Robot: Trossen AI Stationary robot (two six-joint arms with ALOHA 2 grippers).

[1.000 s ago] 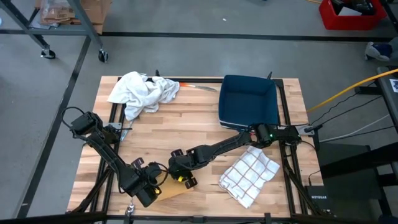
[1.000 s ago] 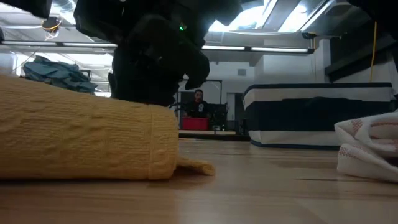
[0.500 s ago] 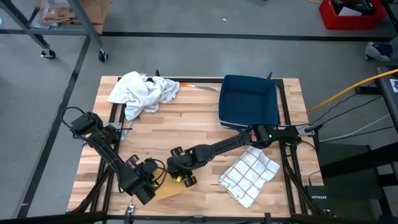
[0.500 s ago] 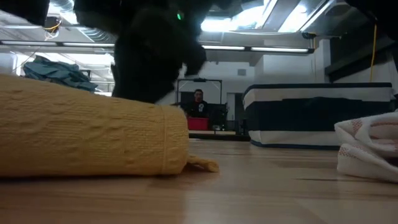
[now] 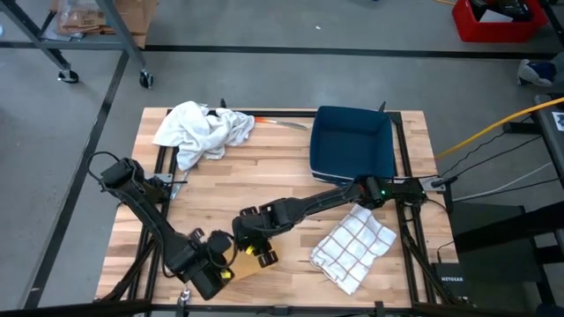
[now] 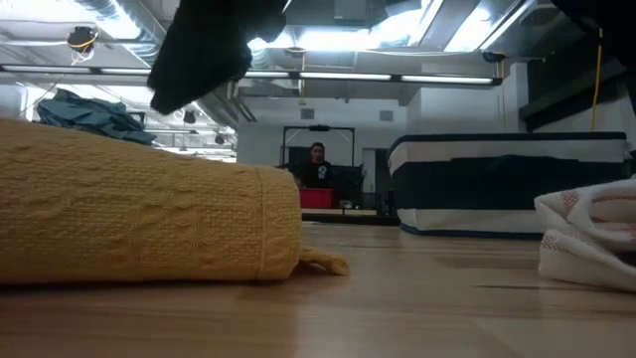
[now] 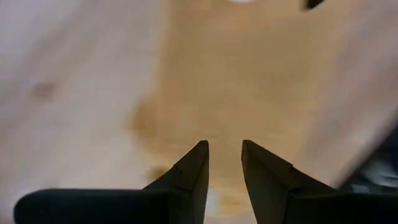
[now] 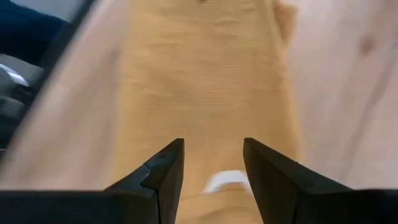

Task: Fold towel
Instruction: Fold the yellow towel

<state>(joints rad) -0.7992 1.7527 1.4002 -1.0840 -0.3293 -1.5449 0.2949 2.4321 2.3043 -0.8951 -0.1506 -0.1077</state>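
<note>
The yellow towel lies folded flat on the wood near the table's front edge. In the low view it is a thick yellow pad with its folded edge to the right. My left gripper hangs above the towel's left end and is open, with the towel below its fingers. My right gripper hangs above the towel's far right part. It is also open, and the towel shows between and beyond its fingers. Neither gripper touches the cloth.
A crumpled white towel lies at the far left and a dark blue bin stands at the far right. A white checked cloth lies near the right front. A person stands in the room behind.
Both grippers have risen straight off the yellow towel; in the low view the dark gripper behind it has gone up out of the way. The towel stays flat on the table, and its folded edge has eased slightly to the right.
</note>
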